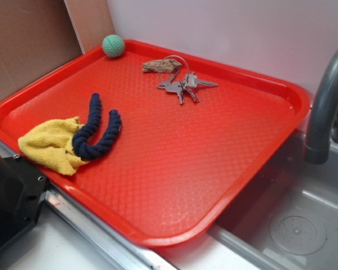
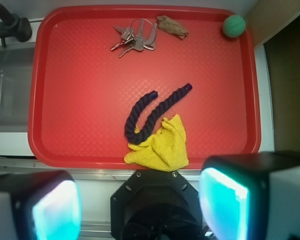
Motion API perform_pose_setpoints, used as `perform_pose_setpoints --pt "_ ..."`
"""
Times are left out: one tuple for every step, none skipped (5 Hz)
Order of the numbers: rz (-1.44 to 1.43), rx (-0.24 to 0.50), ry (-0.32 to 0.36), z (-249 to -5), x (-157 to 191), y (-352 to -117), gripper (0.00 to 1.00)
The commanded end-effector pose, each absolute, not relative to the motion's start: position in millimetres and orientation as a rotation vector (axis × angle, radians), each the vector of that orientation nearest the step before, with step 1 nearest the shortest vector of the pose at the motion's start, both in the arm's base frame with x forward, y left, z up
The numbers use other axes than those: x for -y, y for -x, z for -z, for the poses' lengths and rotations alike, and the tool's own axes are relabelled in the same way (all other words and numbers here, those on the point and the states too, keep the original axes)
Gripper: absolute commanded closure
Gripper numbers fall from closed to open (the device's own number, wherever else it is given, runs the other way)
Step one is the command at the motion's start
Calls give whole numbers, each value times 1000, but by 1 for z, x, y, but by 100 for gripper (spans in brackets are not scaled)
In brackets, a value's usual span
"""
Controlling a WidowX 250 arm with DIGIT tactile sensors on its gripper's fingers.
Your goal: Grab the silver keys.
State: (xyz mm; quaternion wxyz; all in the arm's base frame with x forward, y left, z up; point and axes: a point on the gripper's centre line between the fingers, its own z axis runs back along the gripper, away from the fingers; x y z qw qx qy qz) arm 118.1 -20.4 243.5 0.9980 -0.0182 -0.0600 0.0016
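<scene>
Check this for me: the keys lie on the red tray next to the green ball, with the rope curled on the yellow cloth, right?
Not quite. The keys lie next to the brown scrap, not the ball, which sits apart in the tray's corner, as the exterior view shows. The rope does overlap the cloth.

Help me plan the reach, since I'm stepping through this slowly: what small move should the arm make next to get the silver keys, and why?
Probably advance the open claw forward over the tray toward the far edge. The silver keys lie there beside a brown scrap, while the claw sits back at the near rim, with the navy rope and yellow cloth in between.
</scene>
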Motion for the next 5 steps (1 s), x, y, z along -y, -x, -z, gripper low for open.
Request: perform_pose_setpoints --pt "-3 120 36 -244 20 -118 0" --pt "71 144 23 -230 6 -151 0" --pt "194 216 8 -204 -20 -202 0" --pt "340 301 68 -177 -33 -236 0" --pt "343 345 106 -152 -42 -256 0"
